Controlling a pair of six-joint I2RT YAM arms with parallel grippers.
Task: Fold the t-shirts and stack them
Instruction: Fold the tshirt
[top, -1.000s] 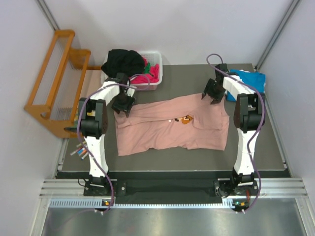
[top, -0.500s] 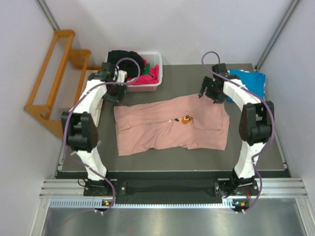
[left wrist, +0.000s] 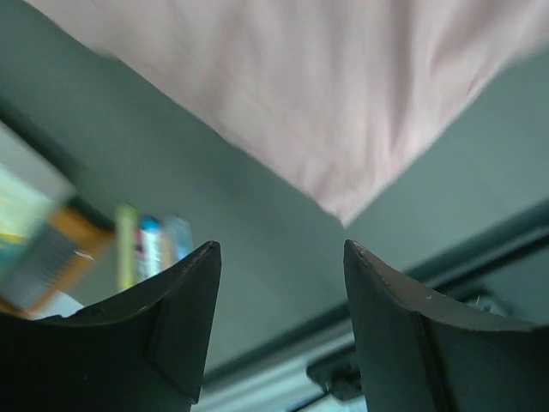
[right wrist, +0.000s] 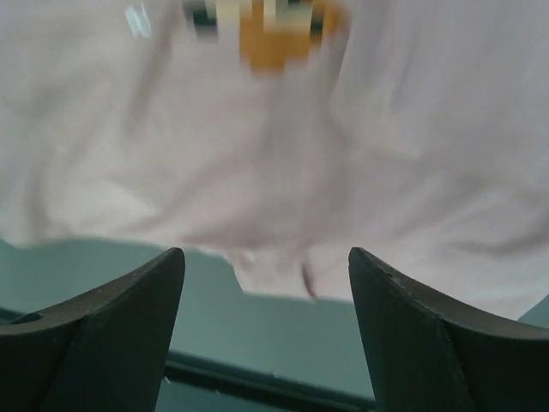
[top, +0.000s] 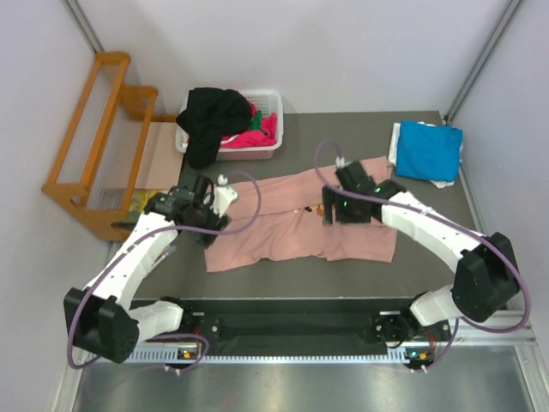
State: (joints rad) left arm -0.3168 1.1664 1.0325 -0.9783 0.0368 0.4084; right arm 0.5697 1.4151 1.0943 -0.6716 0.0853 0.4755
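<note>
A salmon-pink t-shirt lies partly folded across the grey table, its orange-dark chest print partly under my right arm. My left gripper is open and empty at the shirt's left edge. In the left wrist view it hangs above bare table, just short of a shirt corner. My right gripper is open and empty over the shirt's middle. In the right wrist view the print and the near hem show below it. A folded blue t-shirt lies at the far right.
A white slatted basket at the far left holds black, magenta and green shirts; the black one hangs over its rim. A wooden rack stands left of the table. Coloured markers lie near the table's left edge.
Both arms have swung from the shirt's far edge toward the near side, the left to the shirt's left edge, the right to its middle. The black shirt now hangs out of the basket.
</note>
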